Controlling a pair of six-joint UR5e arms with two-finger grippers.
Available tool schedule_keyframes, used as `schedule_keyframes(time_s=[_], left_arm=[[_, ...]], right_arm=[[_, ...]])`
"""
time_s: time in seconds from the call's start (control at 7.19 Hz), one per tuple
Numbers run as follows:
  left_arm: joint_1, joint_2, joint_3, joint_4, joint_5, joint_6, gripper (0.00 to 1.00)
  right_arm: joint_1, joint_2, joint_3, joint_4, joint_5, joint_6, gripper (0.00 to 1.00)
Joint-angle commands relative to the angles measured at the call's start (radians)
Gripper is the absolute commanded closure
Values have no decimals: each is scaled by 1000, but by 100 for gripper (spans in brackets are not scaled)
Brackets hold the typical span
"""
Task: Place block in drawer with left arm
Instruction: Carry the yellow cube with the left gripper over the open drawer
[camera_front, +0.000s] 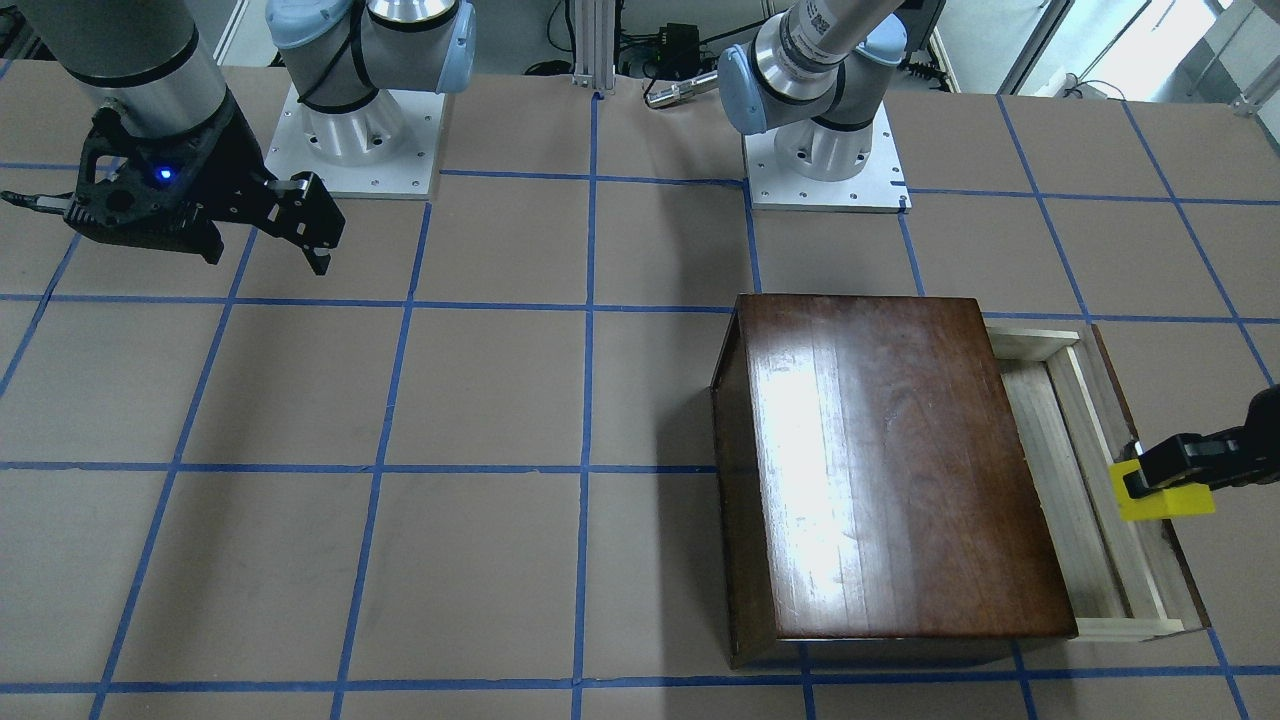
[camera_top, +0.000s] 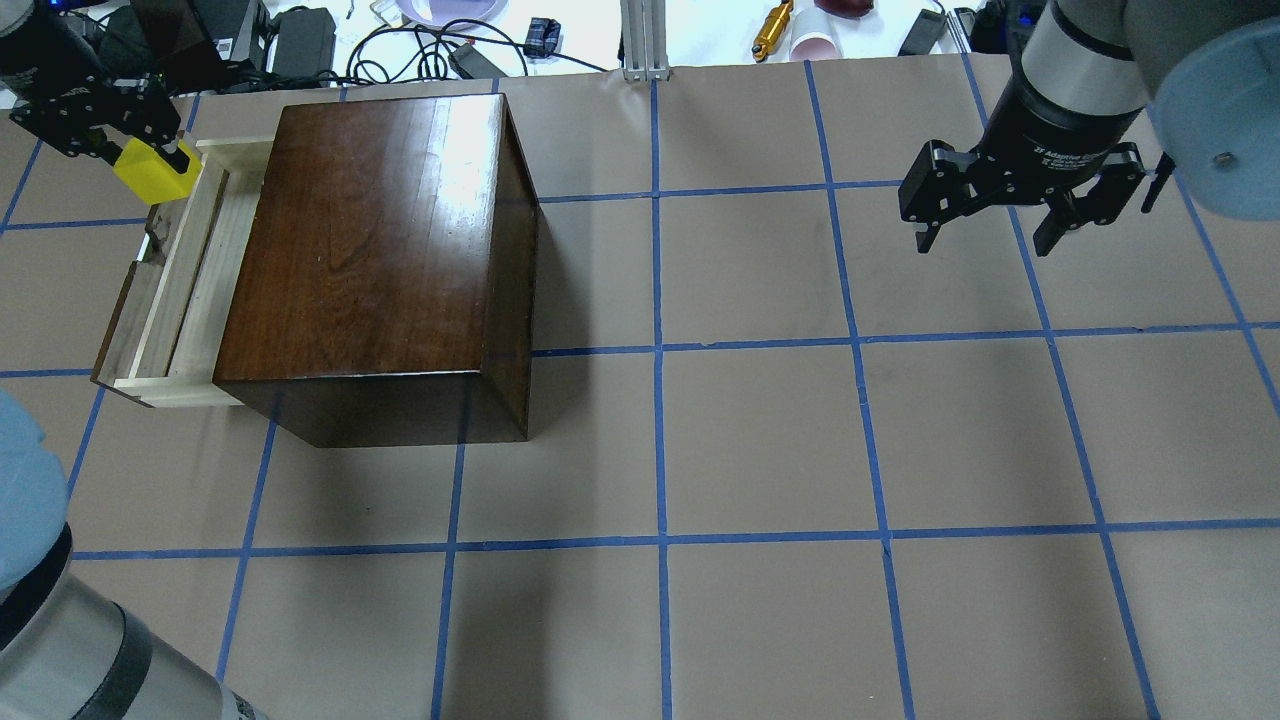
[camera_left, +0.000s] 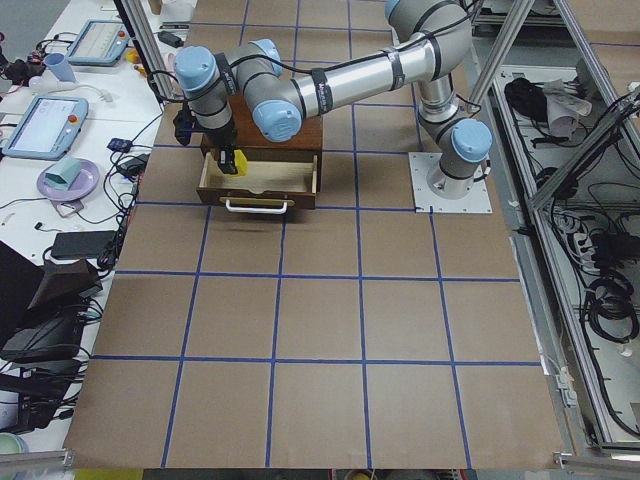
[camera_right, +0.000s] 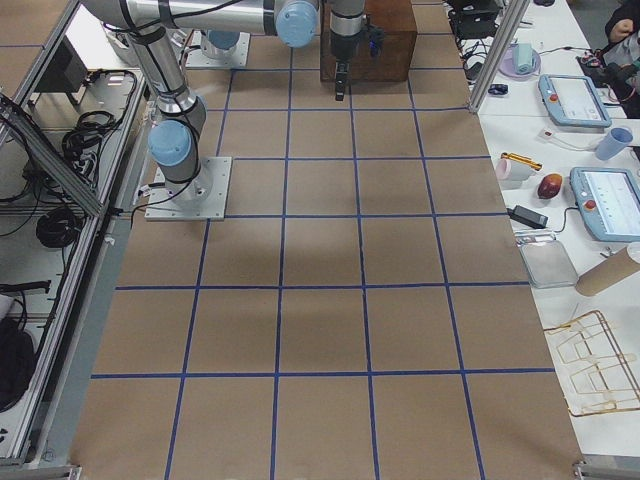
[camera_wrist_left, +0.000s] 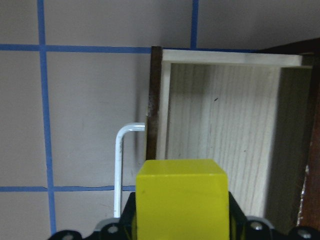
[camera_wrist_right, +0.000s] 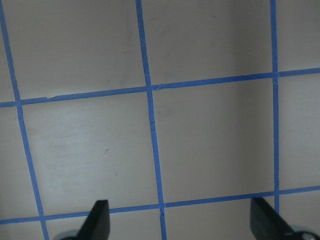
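My left gripper (camera_top: 140, 160) is shut on the yellow block (camera_top: 155, 172) and holds it above the far end of the open drawer (camera_top: 170, 300), over its dark front panel. The block also shows in the front-facing view (camera_front: 1165, 492), the left side view (camera_left: 229, 161) and the left wrist view (camera_wrist_left: 182, 200). The drawer's pale-wood tray (camera_wrist_left: 220, 140) is pulled out of the dark-brown box (camera_top: 375, 250), and its metal handle (camera_wrist_left: 120, 160) sticks out from the front panel. My right gripper (camera_top: 990, 225) is open and empty, high over the table's right side.
The glossy dark-brown box (camera_front: 890, 470) stands on the brown table with blue tape grid lines (camera_top: 660, 350). Cables, chargers and small items (camera_top: 400, 40) lie past the far table edge. The arm bases (camera_front: 825, 165) are bolted near the robot's side.
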Motion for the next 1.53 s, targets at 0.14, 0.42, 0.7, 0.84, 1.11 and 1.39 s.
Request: schedule_keyframes(time_s=[0.14, 0.42, 0.7, 0.84, 1.11, 1.39], left_arm=[[-22, 10, -137, 154, -1, -20, 100], [-16, 7, -185, 222, 48, 69, 100], [-14, 6, -214, 249, 39, 82, 100], [-14, 3, -217, 250, 39, 85, 100], [-14, 3, -228, 250, 36, 82, 74], [-11, 12, -220, 250, 36, 80, 0]], right_arm=[[-1, 0, 1, 0, 0, 0, 0], [0, 0, -1, 0, 0, 0, 0], [0, 0, 1, 0, 0, 0, 0], [0, 0, -1, 0, 0, 0, 0], [0, 0, -1, 0, 0, 0, 0], [0, 0, -1, 0, 0, 0, 0]])
